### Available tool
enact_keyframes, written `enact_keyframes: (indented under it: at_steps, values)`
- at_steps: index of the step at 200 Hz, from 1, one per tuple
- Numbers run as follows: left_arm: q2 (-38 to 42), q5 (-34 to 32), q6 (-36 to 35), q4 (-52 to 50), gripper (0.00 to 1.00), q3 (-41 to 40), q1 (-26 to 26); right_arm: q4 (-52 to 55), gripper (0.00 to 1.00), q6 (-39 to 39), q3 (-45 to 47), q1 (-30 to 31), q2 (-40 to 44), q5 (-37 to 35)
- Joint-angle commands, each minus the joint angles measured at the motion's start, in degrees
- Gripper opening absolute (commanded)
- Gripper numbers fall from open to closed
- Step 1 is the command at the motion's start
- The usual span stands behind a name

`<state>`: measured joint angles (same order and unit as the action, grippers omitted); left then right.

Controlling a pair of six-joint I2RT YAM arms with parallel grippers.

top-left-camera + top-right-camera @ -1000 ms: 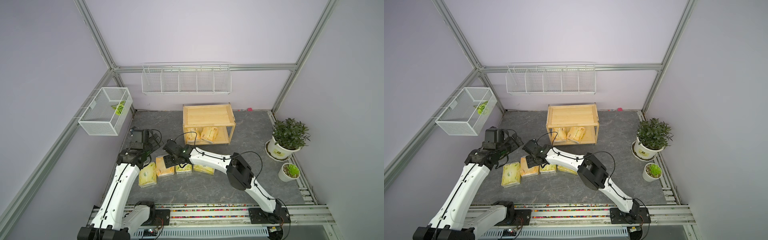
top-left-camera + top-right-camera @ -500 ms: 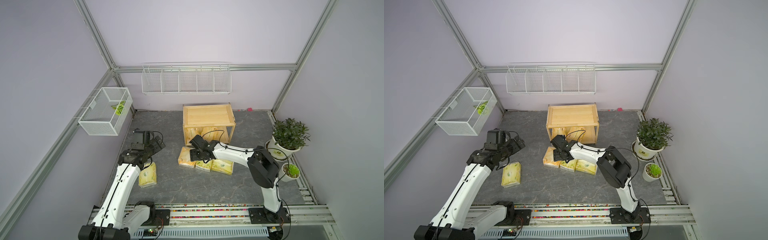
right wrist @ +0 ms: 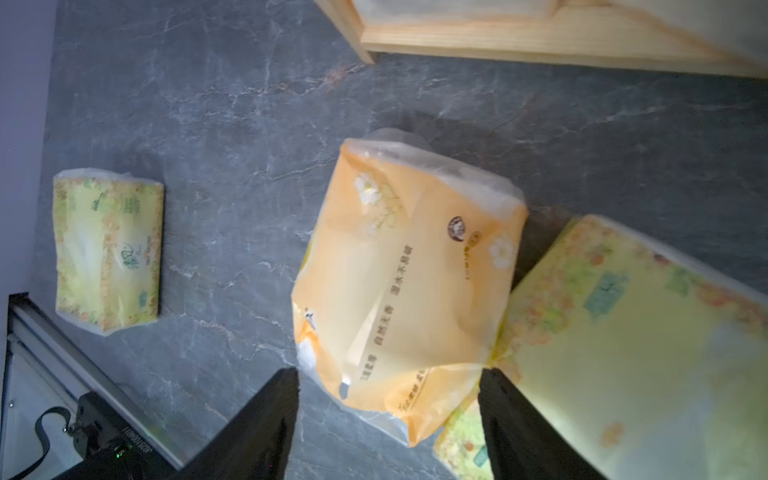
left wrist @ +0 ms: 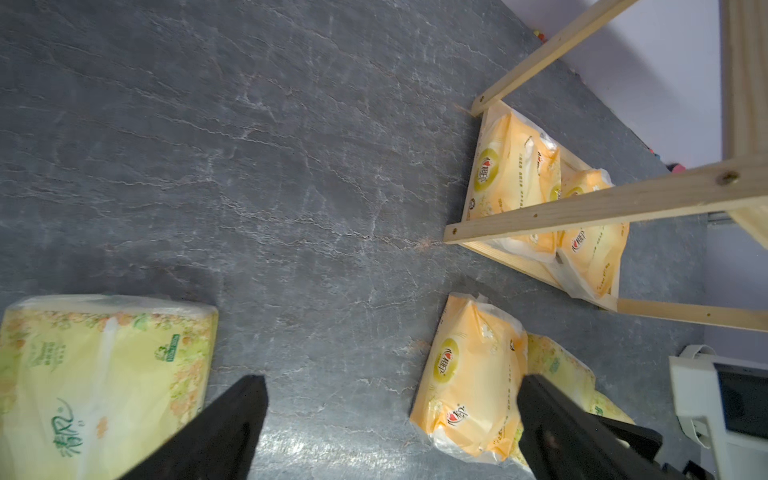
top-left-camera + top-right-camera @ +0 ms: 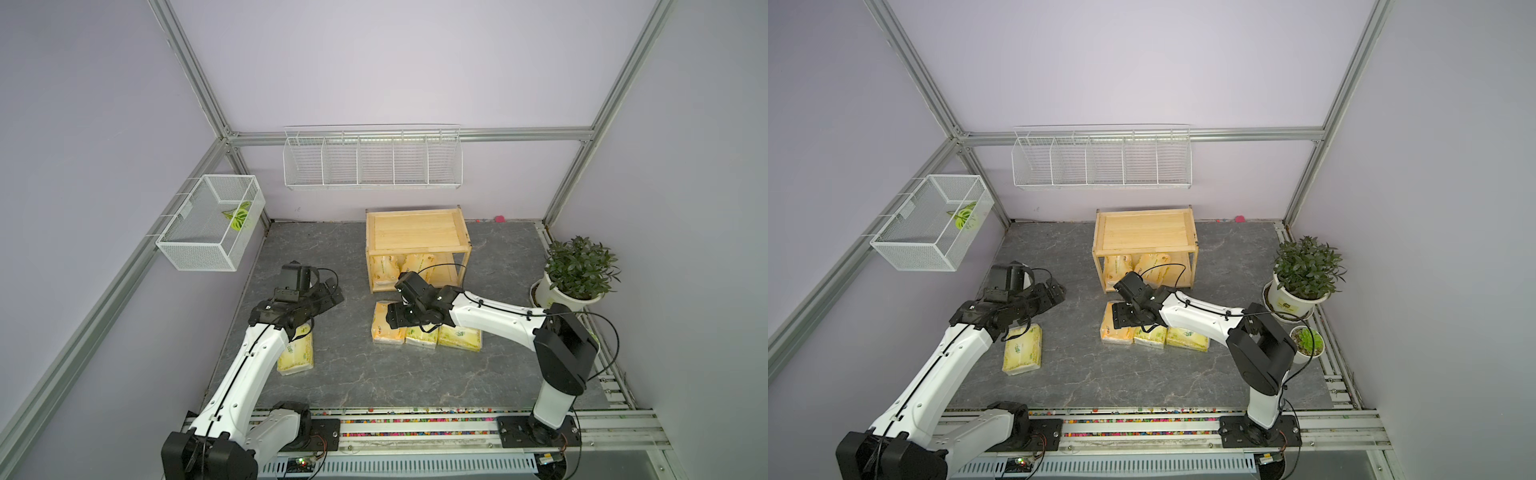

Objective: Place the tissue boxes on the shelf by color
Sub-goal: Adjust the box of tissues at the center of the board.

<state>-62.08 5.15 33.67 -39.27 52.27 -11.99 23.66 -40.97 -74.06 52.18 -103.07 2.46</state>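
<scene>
The wooden shelf (image 5: 415, 232) stands at the back with a bare top; two orange tissue boxes (image 5: 384, 268) lie on its lower tier. In front of it an orange box (image 5: 382, 332) lies on the floor beside two yellow-green boxes (image 5: 461, 337). My right gripper (image 3: 388, 374) is open just above the orange box (image 3: 407, 270). Its fingers straddle the box's near end, and floor shows between one finger and the wrap. A lone yellow-green box (image 5: 1021, 349) lies to the left under my left arm. My left gripper (image 4: 388, 382) hangs wide open above bare floor.
A large potted plant (image 5: 577, 270) and a small one (image 5: 1308, 340) stand at the right edge. A white wire rack (image 5: 372, 162) hangs on the back wall and a mesh basket (image 5: 208, 224) on the left wall. The arm rail (image 5: 415, 424) runs along the front.
My right arm has swung rightward to the front of the shelf. The orange box and two yellow-green boxes now lie farther right. My left gripper has shifted slightly.
</scene>
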Motion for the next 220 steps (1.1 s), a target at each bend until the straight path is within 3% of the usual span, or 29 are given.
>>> enact_keyframes:
  at_steps: [1, 34, 89, 146, 175, 190, 220]
  values:
    - [-1.62, 0.74, -1.12, 1.88, 1.0, 1.43, -1.21, -0.64, 0.73, 0.95, -1.19, 1.94, -1.57, 1.62]
    - [-3.68, 0.94, -0.77, 2.49, 1.0, 2.33, -2.34, -2.23, 0.73, -1.2, 1.38, 2.24, -2.53, 0.9]
    - [-5.88, 2.26, -1.24, 1.73, 1.0, 3.98, -2.78, -4.44, 0.73, -3.53, 13.79, 1.28, 5.8, -2.6]
    - [-5.73, 3.21, -1.94, 2.47, 1.0, 3.13, -3.11, -1.46, 0.73, -3.58, 25.09, -7.51, 17.76, -6.1]
    - [-5.89, 5.3, -1.92, 4.97, 1.0, 0.82, -4.68, -0.25, 0.75, 0.2, 24.6, -10.21, 22.3, -1.72]
    - [-6.56, 5.85, -1.27, 6.59, 1.0, -0.41, -6.73, -0.89, 0.77, 0.92, 22.49, -10.26, 21.62, 4.2]
    - [-9.2, 7.55, 1.64, 12.19, 1.0, -3.49, -10.88, -11.65, 0.8, -5.84, 22.98, -9.69, 17.22, 14.63]
